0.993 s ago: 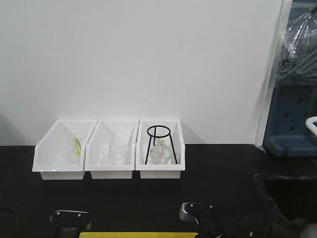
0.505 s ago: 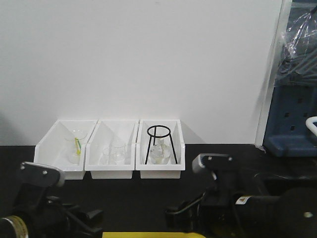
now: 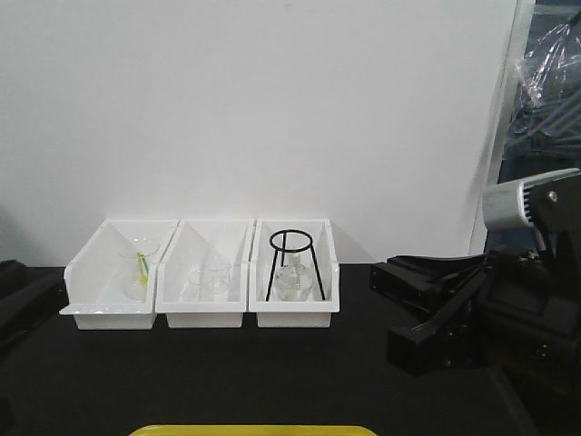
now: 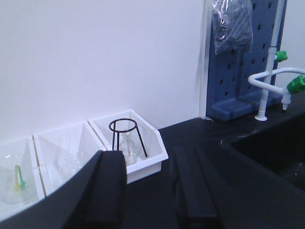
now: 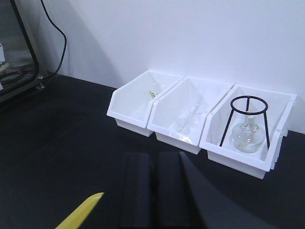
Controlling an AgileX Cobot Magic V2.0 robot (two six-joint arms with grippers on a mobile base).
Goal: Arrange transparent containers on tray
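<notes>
Only a strip of the yellow tray (image 3: 254, 431) shows, at the bottom edge of the front view, and one of its corners (image 5: 81, 210) shows in the right wrist view. The transparent containers are in view. My left gripper (image 4: 147, 191) is open, with black tabletop showing in the wide gap between its fingers. My right gripper (image 5: 152, 191) is shut with nothing in it, its fingers side by side just right of the tray corner. The right arm (image 3: 472, 309) stands raised at the right, and the left arm (image 3: 23, 300) is at the far left edge.
Three white bins (image 3: 200, 313) stand against the white wall. They hold a beaker with a yellow-green item (image 3: 139, 263), small beakers (image 3: 211, 277), and a black ring tripod over a round flask (image 3: 292, 268). At the right are a blue pegboard (image 4: 248, 62), a faucet (image 4: 271, 76) and a sink (image 4: 271, 148).
Both arms have risen from the bottom of the front view and swung apart. The left went to the far left edge, the right up to the right side.
</notes>
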